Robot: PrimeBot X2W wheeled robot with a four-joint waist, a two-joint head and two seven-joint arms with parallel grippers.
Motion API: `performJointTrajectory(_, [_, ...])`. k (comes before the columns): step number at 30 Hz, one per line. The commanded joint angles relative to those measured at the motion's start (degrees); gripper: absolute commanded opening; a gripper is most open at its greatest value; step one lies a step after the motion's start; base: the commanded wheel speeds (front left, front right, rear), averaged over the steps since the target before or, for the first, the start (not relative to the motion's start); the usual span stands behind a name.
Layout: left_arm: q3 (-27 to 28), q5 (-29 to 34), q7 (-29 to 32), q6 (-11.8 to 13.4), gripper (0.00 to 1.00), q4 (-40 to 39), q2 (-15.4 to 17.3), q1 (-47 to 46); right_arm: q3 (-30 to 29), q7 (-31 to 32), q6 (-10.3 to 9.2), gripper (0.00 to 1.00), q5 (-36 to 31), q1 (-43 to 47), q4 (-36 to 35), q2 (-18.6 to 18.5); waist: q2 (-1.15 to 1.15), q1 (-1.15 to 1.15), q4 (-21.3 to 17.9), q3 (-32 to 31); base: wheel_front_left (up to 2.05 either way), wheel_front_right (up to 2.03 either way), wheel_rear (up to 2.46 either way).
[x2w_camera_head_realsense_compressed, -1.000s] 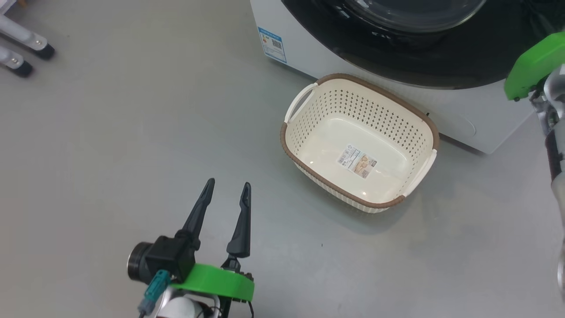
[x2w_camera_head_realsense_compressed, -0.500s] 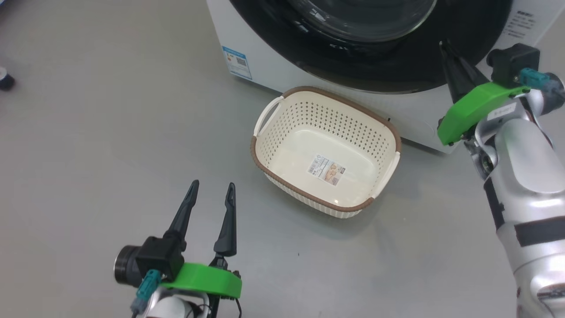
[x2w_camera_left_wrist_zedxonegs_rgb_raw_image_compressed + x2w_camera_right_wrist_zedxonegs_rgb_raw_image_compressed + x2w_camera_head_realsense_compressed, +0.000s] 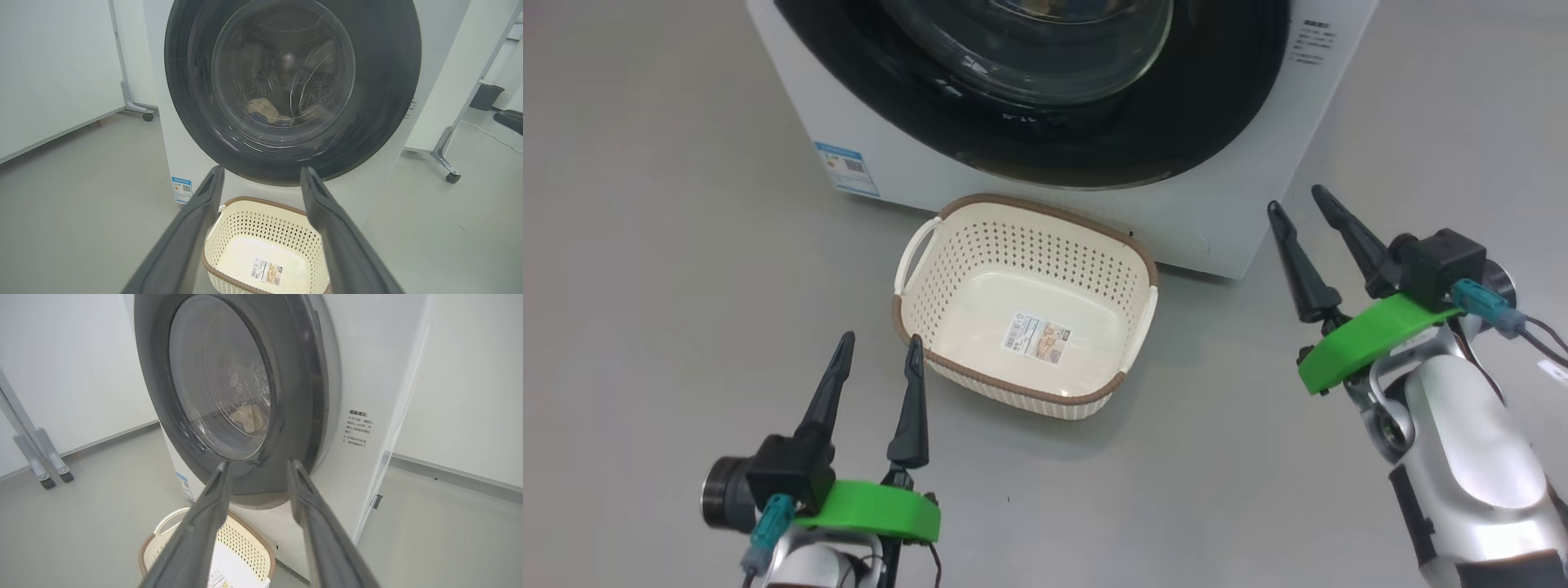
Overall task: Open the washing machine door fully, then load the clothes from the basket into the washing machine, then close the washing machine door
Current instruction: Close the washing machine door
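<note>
Floor (image 3: 645, 245): plain grey, bearing every item below.
Washing machine (image 3: 1241, 188): white front-loader at the top of the head view, ahead of both grippers.
Washing machine door (image 3: 1176, 122): glossy black ring round a bulging glass bowl. It appears shut flat against the machine's front, though the seam is hard to read in the right wrist view. Neither gripper touches it.
Basket (image 3: 1029, 249): cream, perforated, brown-rimmed. It stands on the floor just before the machine, below the door, between the two grippers and nearer the left one. Nothing lies in it but its own sticker.
Right gripper (image 3: 1294, 197): fingers parted to a moderate gap, holding nothing. It hangs off the machine's right front corner, to the right of the basket and well apart from it, fingertips aimed toward the machine. In the right wrist view its fingers frame the door's lower edge.
Left gripper (image 3: 881, 337): fingers spread wide, holding nothing. It hangs at the lower left, with its right fingertip just beside the basket's near left corner, apart from the rim. In the left wrist view the basket sits between its fingers, the door above them.
Clothes (image 3: 265, 112): small pale bundle inside the drum, seen through the door glass, out of reach of both grippers.
Blue label sticker (image 3: 847, 169): low on the machine's front, left of the basket.
Basket sticker (image 3: 1036, 337): on the basket's bottom.
</note>
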Motion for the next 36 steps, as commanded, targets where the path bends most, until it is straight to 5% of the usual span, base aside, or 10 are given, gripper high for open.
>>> performJointTrajectory(1, [2.5, 0.3, -0.4, 0.0, 1.0, -1.6, 1.2, -0.6, 0.3, -0.6, -0.02, 1.0, 0.4, -0.1, -3.6, 1.0, 0.0, 0.0, -3.1, -0.7, 0.0, 0.0, 0.0])
performJointTrajectory(18, [3.9, 0.1, -0.2, 1.1, 1.0, -1.1, 3.0, 1.2, -5.6, -0.3, -0.02, 1.0, 1.6, 14.7, -15.9, 1.6, 0.0, 0.0, -12.5, -4.2, 0.0, 0.0, 0.0])
performJointTrajectory(36, [4.2, 0.0, 1.4, 2.5, 1.0, -3.8, 5.1, 3.0, -10.6, 2.9, -0.02, 1.0, 3.2, 27.0, -28.8, 1.6, 0.0, 0.0, -16.2, -4.2, 0.0, 0.0, 0.0])
